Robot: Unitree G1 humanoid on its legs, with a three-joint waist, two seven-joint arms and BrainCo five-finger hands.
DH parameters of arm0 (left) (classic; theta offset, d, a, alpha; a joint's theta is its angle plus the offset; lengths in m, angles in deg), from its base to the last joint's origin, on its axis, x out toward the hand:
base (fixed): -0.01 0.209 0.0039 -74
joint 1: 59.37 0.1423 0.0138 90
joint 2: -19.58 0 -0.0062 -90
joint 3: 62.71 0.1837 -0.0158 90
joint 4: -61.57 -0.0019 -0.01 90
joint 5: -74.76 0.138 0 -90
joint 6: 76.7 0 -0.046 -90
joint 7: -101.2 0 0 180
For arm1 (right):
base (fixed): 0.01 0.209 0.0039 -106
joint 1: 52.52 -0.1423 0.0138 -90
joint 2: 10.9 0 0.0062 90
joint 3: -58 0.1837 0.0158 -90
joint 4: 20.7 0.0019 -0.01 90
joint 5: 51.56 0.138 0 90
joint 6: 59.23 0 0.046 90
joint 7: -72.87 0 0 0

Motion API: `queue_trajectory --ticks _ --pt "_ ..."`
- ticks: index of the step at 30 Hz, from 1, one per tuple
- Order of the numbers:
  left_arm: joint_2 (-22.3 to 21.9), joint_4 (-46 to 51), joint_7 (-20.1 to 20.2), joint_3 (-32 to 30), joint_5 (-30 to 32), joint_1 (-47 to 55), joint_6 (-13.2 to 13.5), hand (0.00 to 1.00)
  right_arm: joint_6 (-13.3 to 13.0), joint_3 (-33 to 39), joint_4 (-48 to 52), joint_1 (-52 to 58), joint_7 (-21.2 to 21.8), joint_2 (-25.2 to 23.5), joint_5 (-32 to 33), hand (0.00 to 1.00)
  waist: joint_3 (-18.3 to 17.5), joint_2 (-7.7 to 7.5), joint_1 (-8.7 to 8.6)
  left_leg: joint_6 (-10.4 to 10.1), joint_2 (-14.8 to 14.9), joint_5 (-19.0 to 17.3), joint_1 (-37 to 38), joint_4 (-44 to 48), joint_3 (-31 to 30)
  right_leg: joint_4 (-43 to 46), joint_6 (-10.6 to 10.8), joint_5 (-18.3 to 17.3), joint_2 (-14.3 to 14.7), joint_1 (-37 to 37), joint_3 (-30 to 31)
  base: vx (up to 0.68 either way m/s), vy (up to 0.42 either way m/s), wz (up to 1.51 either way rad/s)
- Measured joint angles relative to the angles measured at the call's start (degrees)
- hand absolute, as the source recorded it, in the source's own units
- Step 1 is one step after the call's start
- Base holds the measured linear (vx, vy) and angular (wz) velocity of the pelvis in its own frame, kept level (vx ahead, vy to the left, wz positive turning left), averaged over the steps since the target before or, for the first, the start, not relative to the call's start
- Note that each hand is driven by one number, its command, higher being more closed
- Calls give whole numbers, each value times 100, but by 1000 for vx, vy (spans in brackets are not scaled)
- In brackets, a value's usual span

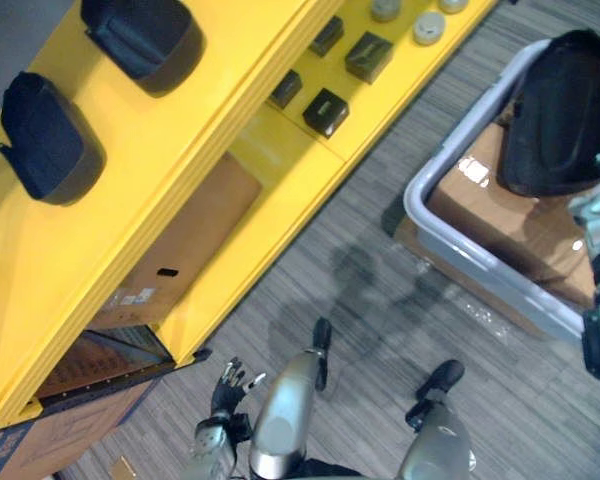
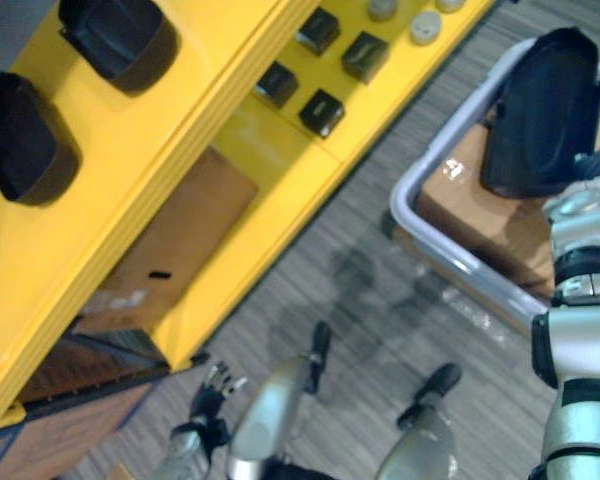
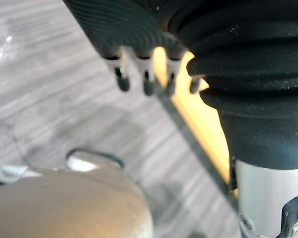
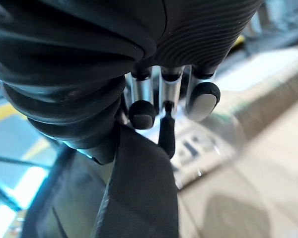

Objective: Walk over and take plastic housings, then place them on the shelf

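My right hand (image 4: 171, 89) had its fingers pinched on the rim of the black plastic housing (image 2: 540, 110), with the shell sticking out past my fingertips over the grey tote (image 2: 430, 245). It looked light, stiff and kinda slick, so I'd guess the rim is the spot to grab. My left hand (image 1: 225, 385) hung slack.

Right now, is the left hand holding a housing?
No, the left hand hangs empty, fingers relaxed; the right hand grips the black housing.

A grey tote (image 1: 416, 195) holding a cardboard box (image 1: 520, 230) sits on striped carpet (image 1: 500, 400)
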Motion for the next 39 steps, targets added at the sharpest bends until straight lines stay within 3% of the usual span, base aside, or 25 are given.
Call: queue_trajectory --ticks 3,6,14,17,24,29,33,39 --pt "21 295 -872 -296 611 -141 -1 0 -110 -99 423 184 -6 0 -213 100 107 -186 -145 -72 90 48 198 -166 82 -112 -47 31 108 102 72 7 -20 -17" --pt "177 834 -1325 -462 1040 -271 23 0 -231 -99 701 528 -5 -39 -264 100 116 -309 -228 -136 160 115 347 -351 108 -197 -66 45 205 173 91 20 -29 -9" --pt "327 1876 -1392 -495 1324 -758 -13 0 -500 -102 1332 876 -19 -271 -324 100 80 -559 -442 -217 293 291 683 -781 299 -281 -115 80 360 210 246 27 -19 -12" --pt "479 1907 -1335 -336 1322 -1248 -121 0 -515 -106 1392 879 -123 -604 -409 100 -23 -764 -538 -220 316 292 682 -782 419 -397 -194 159 403 158 368 -10 7 -17" --pt "634 1484 -1334 -125 1272 -2837 -357 0 -771 -199 1529 782 -597 -1054 -464 100 -99 -913 -635 -269 424 326 671 -764 568 -600 -270 316 545 147 468 -48 -7 -14" --pt "621 1265 -656 -11 -285 -3715 -386 0 -924 -197 1819 330 -974 -1345 -585 100 -115 -953 -791 -306 513 349 655 -772 705 -699 -328 429 659 50 618 -26 -8 -16" --pt "552 1025 125 223 -1777 -4374 -765 0 -1356 -187 2468 64 -1233 -1514 -942 100 -132 -1036 -970 -306 562 349 685 -772 885 -709 -362 507 703 -42 786 1 7 -20" --pt "489 844 519 265 -3058 -4835 -1226 0 -1804 -198 2895 -36 -1262 -1756 -1155 100 -160 -1204 -1183 -310 567 329 813 -761 1084 -780 -374 573 717 -38 1017 -16 21 -18"
